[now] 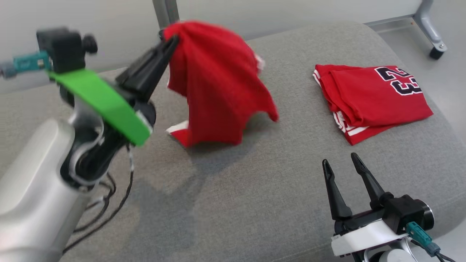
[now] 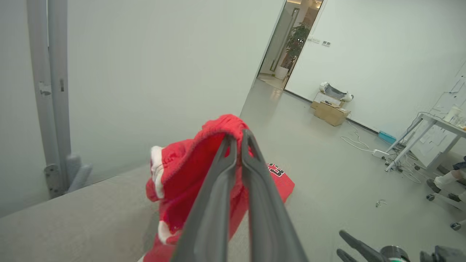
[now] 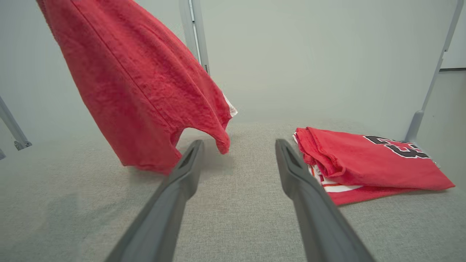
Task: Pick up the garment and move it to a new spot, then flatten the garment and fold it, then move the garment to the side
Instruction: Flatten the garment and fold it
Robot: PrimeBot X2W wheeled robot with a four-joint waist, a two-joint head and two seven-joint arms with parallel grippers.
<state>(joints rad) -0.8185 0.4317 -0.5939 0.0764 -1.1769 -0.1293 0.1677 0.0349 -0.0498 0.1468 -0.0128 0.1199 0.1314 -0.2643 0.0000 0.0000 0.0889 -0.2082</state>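
The left gripper (image 1: 174, 39) was pinched shut on the top of the red garment (image 1: 214, 87), which hung left of centre above the grey cushion (image 1: 255, 189). Its long axis was nearly upright, its lower edge at or just off the cushion (contact was hard to tell). The right gripper (image 1: 339, 160), spread and empty, sat near right, with the garment's loose corner to its left and beyond it. Count: two grippers and two red pieces, one hanging and one folded jersey (image 1: 375, 98) far right.
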